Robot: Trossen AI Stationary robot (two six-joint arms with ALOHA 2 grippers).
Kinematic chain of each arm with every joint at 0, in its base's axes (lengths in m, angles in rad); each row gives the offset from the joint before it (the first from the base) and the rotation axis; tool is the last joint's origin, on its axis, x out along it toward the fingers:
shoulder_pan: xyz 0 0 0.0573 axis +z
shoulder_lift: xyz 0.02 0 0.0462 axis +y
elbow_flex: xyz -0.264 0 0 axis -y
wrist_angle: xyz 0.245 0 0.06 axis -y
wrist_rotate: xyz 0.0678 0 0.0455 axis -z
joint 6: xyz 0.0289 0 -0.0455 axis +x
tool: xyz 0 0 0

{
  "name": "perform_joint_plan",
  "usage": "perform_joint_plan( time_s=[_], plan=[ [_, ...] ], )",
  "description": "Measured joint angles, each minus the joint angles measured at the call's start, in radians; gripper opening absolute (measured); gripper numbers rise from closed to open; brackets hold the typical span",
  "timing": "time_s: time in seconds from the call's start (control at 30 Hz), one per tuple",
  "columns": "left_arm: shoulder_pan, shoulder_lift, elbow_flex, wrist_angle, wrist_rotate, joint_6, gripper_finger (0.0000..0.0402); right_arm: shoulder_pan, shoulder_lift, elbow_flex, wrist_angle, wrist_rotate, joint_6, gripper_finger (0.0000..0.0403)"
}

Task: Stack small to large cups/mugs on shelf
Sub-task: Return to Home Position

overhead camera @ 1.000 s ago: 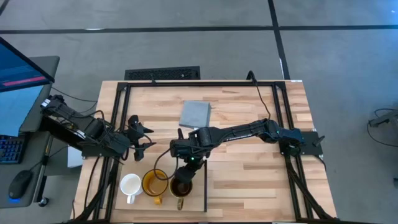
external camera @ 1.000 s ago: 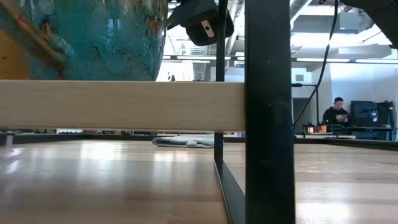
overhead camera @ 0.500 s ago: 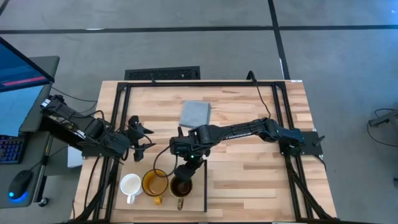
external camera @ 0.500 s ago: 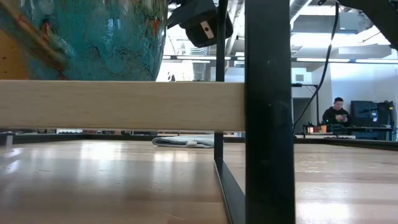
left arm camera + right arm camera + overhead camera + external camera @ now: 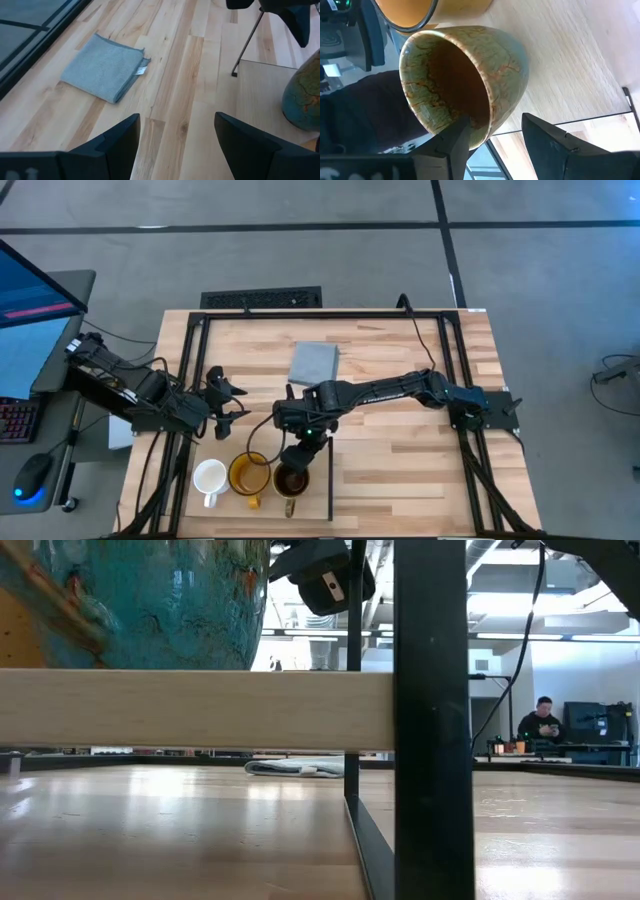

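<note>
Three mugs stand in a row on the pale wood shelf [image 5: 316, 498] at the table's near left: a white one [image 5: 209, 477], a yellow one [image 5: 248, 473] and a dark brown one [image 5: 290, 481], green-glazed outside [image 5: 470, 65]. My right gripper [image 5: 495, 125] is open above the dark mug's rim, slanting down. One finger is inside the mug and one outside. In the low view the mug [image 5: 150, 600] rests by its base on the shelf's board [image 5: 190, 708]. My left gripper [image 5: 225, 402] waits open over the table's left part, holding nothing. My right gripper straddles the dark mug's wall [image 5: 487, 122] at the rim, slanting down from the table's far side. The inner finger [image 5: 455, 142] lies close to the inside wall; I cannot tell whether it touches. The outer finger [image 5: 545, 145] stands apart from the wall.
A folded grey-blue cloth [image 5: 315, 362] lies at the table's far middle. Black frame posts [image 5: 432, 720] and the shelf's black strip [image 5: 330, 490] stand to the right of the mugs. A person [image 5: 543, 720] sits far off in the room. Bare wood lies to the right.
</note>
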Motion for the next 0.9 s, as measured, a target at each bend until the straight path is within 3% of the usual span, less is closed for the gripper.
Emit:
perform_joint_plan(
  time_s=[0.23,0.37,0.6,0.9],
  plan=[
    [0.0,0.0,0.0,0.0,0.0,0.0,0.0247,-0.012,-0.026,0.002,0.0,0.012,-0.022,0.02],
    [0.0,0.0,0.0,-0.003,0.0,0.0,0.0247,-0.043,-0.063,0.002,-0.01,0.098,-0.053,0.02],
    [0.0,0.0,0.0,-0.005,-0.016,0.0,0.0247,-0.095,-0.217,0.003,0.044,0.431,-0.209,0.02],
    [0.0,-0.023,0.0,0.087,-0.225,0.05,0.0247,-0.088,-0.43,0.002,0.096,0.738,-0.604,0.02]
  ],
)
